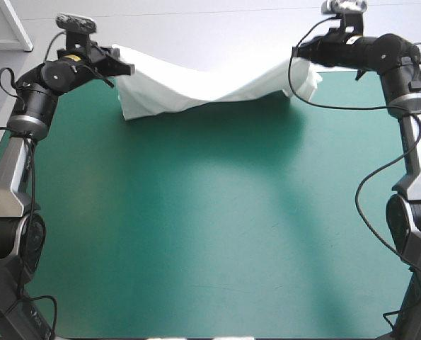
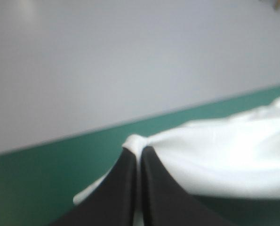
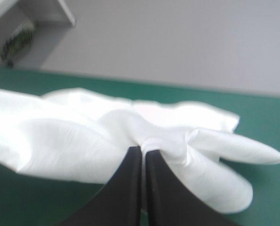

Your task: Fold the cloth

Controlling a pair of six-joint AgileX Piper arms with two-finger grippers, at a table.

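Observation:
The white T-shirt hangs stretched between both grippers near the table's far edge, sagging in the middle and drooping lower toward the left. My left gripper is shut on the T-shirt's left end; in the left wrist view the black fingers meet on a pinch of T-shirt that spreads away beside them. At the far right, my right gripper is shut on the other end. The right wrist view shows its fingers closed on a bunched fold of the T-shirt, with loose cloth hanging to either side.
The teal-green cover stretches bare from under the T-shirt to the near edge. The table's far edge runs just beyond the left gripper.

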